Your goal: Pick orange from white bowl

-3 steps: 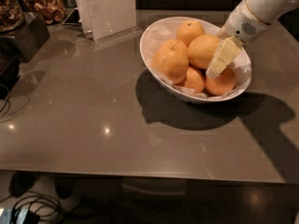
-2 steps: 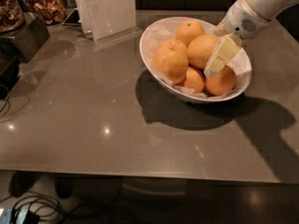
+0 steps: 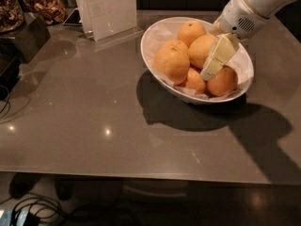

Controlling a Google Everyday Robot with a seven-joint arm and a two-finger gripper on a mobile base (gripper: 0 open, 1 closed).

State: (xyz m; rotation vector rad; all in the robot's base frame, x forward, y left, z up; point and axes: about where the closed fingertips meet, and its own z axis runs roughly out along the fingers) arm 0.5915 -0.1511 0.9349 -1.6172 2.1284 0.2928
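Broadly, worktop (image 3: 94, 126): grey-brown and glossy, filling most of the view.
Arm (image 3: 256, 6): white, reaching in from the upper right corner above the bowl's far rim.
White bowl (image 3: 155, 36): oval and paper-lined, standing on the right rear part of the worktop with five fruits showing inside.
Sign stand (image 3: 109, 8): clear holder with a white sheet, upright behind and to the left of the bowl.
Orange (image 3: 201, 51): the paler one in the bowl's middle, touching a big deeper-orange fruit (image 3: 173, 60) on its left.
Gripper (image 3: 210, 72): pale yellow, slanting down into the bowl against the orange's right side; it is open.
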